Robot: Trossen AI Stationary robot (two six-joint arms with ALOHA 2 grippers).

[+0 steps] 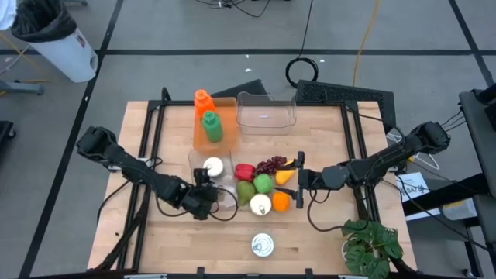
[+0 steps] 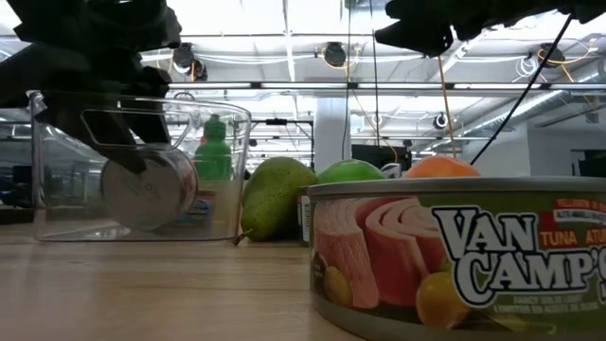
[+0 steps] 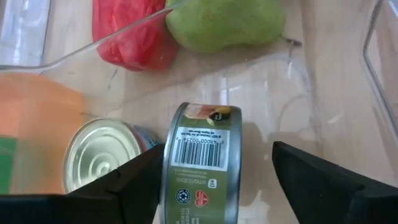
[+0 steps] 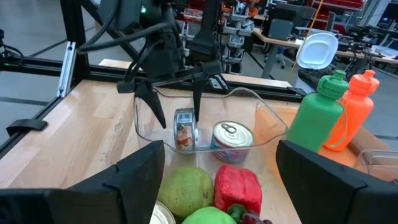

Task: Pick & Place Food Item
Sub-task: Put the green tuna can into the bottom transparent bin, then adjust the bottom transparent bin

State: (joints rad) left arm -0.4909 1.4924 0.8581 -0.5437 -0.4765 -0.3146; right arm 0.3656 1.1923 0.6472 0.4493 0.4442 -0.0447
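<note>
A green-labelled tin can stands on its edge inside a clear plastic tub, next to a second can lying flat with its silver lid up. My left gripper is open and points down into the tub, one finger on each side of the upright can. My right gripper is open, holds nothing and hovers beside the fruit pile: red pepper, pear, green apple, orange, grapes. My left gripper straddles the upright can from above. One finger lies close against the can's lid side; I cannot tell whether they touch. The other finger stands well clear of it. The can rests on the tub floor on its rim.
A tuna can lies near the table's near edge and fills the low view's foreground. Another can sits by the orange. Green and orange bottles stand in an orange tub; an empty clear tub is at the far edge; a plant is at the near right corner.
</note>
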